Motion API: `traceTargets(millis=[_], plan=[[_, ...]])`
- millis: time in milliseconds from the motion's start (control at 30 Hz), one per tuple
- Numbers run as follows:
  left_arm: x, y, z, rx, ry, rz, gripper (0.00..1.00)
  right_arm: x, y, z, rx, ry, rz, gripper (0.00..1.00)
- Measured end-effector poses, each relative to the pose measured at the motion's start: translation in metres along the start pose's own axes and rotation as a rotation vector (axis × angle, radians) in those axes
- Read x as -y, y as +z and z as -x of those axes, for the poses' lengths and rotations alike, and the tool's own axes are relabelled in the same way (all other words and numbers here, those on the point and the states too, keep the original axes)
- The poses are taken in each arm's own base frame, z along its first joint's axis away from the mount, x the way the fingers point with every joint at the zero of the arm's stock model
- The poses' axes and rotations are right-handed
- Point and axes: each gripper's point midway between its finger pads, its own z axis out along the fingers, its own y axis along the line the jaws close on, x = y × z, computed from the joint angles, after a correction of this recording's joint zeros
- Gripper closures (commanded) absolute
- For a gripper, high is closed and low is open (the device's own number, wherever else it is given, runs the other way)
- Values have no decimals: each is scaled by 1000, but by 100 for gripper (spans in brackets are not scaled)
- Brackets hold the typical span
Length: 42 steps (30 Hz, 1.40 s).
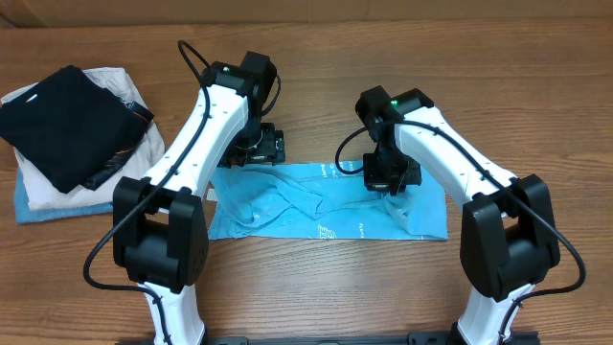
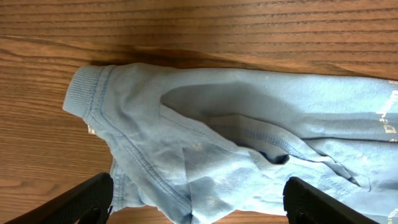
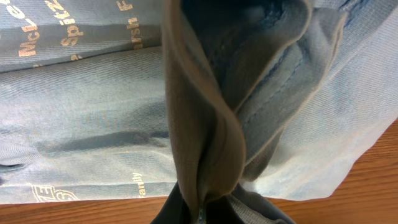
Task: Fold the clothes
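- Black cloth, folded roughly square, tops the pile at your far left. The black garment (image 1: 62,120) lies on a cream garment (image 1: 129,134), with a blue layer (image 1: 43,213) showing underneath. That makes three pieces stacked on the wood-grain bench (image 1: 536,57).
- Your left hand (image 1: 259,149) hangs over the T-shirt's left end, pointing down. Its two fingers (image 2: 87,199) stand wide apart, with nothing held between them. Below them you can see a ribbed, stitched edge and soft creases.
- The one T-shirt (image 1: 326,211) is sky-blue cotton. It lies as a long, rumpled band across the bench between your two arms, with pale lettering along it.
- Your right hand (image 1: 391,177) is raised above the T-shirt's right part, its fingers together and clamped on a pinched ridge of the fabric. In the wrist view the ridge rises in thick folds.
- Both arms are white with black joints, and they bend inward toward the T-shirt.
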Motion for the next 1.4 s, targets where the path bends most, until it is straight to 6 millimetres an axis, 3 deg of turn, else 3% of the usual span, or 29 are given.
traceTargets(millis=[267,367,433,500,733,933,1133,1300,1400], plan=[[-1,0,-2,-6,0,3,10,-18,-1,0,-11,-58,99,90],[-1,0,-2,-8,0,3,10,-31,-3,-2,-17,-126,175,80],[-1,0,-2,-8,1,3,10,-37,-4,-3,-23,-151,207,63],[-1,0,-2,-9,1,4,10,-39,-4,-5,-28,-171,225,54],[-2,0,-4,-15,1,6,10,-40,-4,-6,-33,-195,230,54],[-3,0,-6,-26,1,11,10,-23,-1,1,-3,-140,133,54],[-4,0,-9,-38,2,17,8,9,-8,21,71,0,62,53],[-5,0,-11,-45,1,21,8,42,-17,32,99,83,72,53],[-5,0,-11,-44,1,20,8,41,-18,36,96,43,145,49]])
